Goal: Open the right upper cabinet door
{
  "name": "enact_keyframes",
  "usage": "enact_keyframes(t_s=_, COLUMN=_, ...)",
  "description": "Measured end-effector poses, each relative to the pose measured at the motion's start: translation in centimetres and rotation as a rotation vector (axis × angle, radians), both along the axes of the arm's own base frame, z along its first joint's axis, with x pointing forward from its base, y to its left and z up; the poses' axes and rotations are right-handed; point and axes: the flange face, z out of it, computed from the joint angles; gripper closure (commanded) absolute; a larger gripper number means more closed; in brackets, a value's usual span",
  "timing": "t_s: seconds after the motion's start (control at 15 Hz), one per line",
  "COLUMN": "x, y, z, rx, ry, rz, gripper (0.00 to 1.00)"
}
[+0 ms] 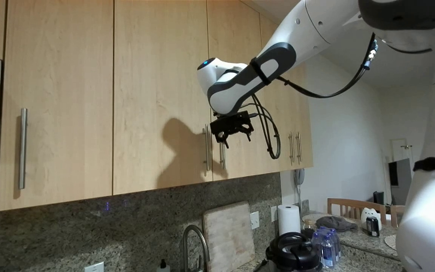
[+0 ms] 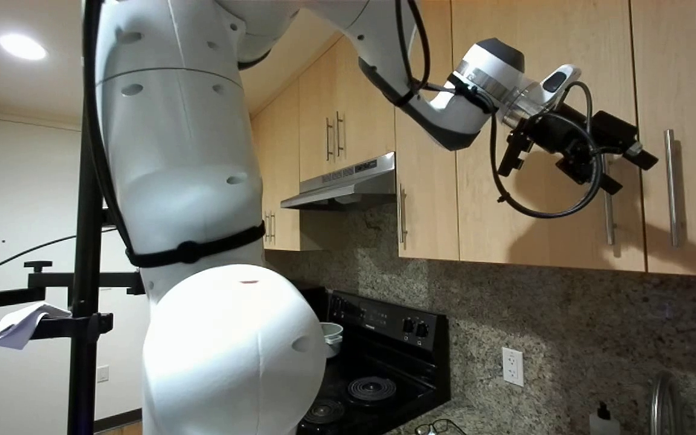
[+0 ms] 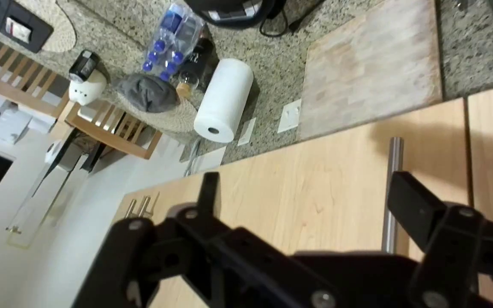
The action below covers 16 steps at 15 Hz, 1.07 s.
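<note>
A white robot arm (image 2: 203,157), nearest in both exterior views, bends toward a kitchen wall, its black fingers (image 3: 415,209) spread wide and gripping nothing. In the wrist view a slim metal bar handle (image 3: 394,160) shows between them, close to one finger; whether the two touch cannot be told. The handle runs vertically down the left edge of the right upper cabinet door (image 1: 234,34), a light maple-coloured panel that hangs closed behind the fingers, flush with the door beside it. Immediately to its left, a broad shadow (image 1: 181,151) falls across a wider matching door (image 1: 161,75), whose own upright pull (image 1: 207,149) stands just beside the bar handle. Another wide door (image 1: 59,94) comes next, followed in an exterior view by a steel range hood (image 2: 348,187) above a black stove (image 2: 378,359). Below the doors, a speckled stone backsplash (image 1: 142,223) rises behind a curved faucet (image 1: 185,247) and a worn wooden board (image 1: 229,234) leaning against it. Farther along stand a black-lidded pot (image 1: 291,253), a cluster of blue-capped water bottles (image 1: 327,249) and an upright roll of paper towels (image 1: 289,220). Beyond them, the speckled table (image 1: 357,241) carries a dark grey cloth (image 1: 334,223) and a black can (image 1: 372,226) beside a white cat-faced figure (image 1: 370,212). Wooden chairs (image 1: 353,203) stand past the table, near a white wall (image 1: 346,132).
</note>
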Motion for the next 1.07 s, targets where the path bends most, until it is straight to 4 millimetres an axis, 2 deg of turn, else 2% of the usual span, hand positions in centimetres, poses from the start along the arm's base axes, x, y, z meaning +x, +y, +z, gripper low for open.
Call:
enact_keyframes(t_s=0.2, x=2.0, y=-0.5, z=0.4, rx=-0.091, ry=-0.021, rz=-0.002, gripper=0.00)
enact_keyframes(t_s=0.53, x=5.0, y=-1.0, z=-0.9, rx=-0.110, ry=-0.007, rz=0.009, gripper=0.00)
enact_keyframes(t_s=0.87, x=7.3, y=-1.3, z=-1.0, rx=-0.151, ry=-0.022, rz=0.028, gripper=0.00)
enact_keyframes(t_s=1.07, x=8.1, y=-2.4, z=-1.4, rx=-0.179, ry=-0.018, rz=0.016, gripper=0.00)
